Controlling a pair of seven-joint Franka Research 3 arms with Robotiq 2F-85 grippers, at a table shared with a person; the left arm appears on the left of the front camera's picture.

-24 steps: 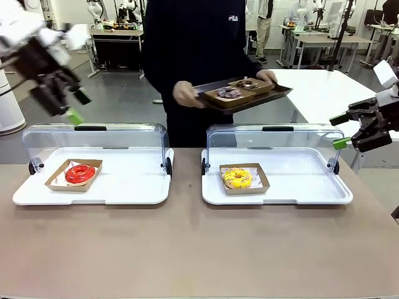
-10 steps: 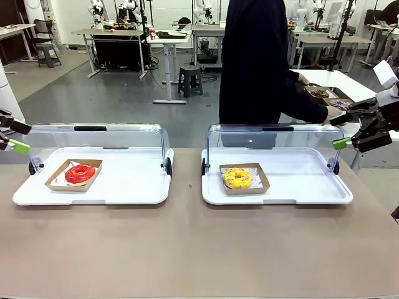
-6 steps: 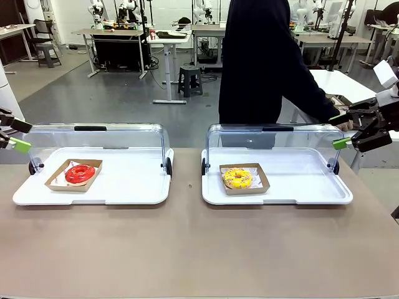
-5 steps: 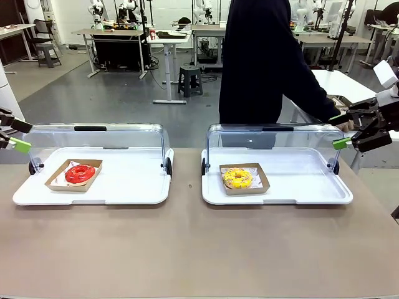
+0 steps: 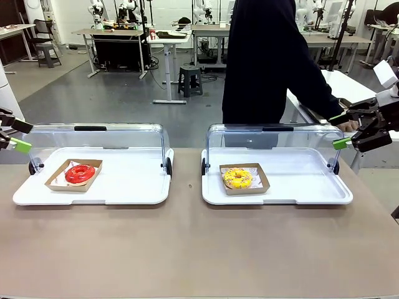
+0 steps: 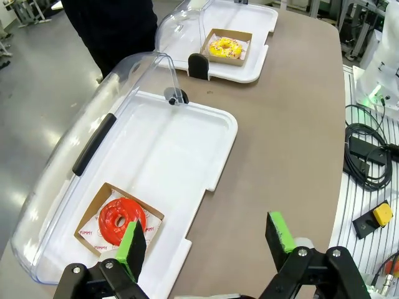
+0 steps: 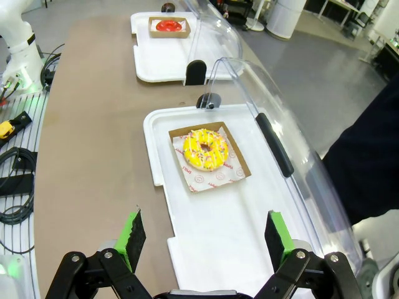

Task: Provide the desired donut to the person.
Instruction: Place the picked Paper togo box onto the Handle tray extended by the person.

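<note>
On brown table, two white lidded trays (image 5: 293,196) — clear lids up. Red-glazed donut (image 5: 80,174) and yellow sprinkled donut (image 5: 237,178) each in shallow cardboard boat: light, soft, sticky — best gripped by boat rim. Left gripper (image 6: 209,240), right gripper (image 7: 204,238): jaws apart, empty.

Left gripper (image 5: 14,135) is raised above the left tray's outer end and right gripper (image 5: 349,129) above the right tray's outer end, both with jaws spread and empty.
</note>
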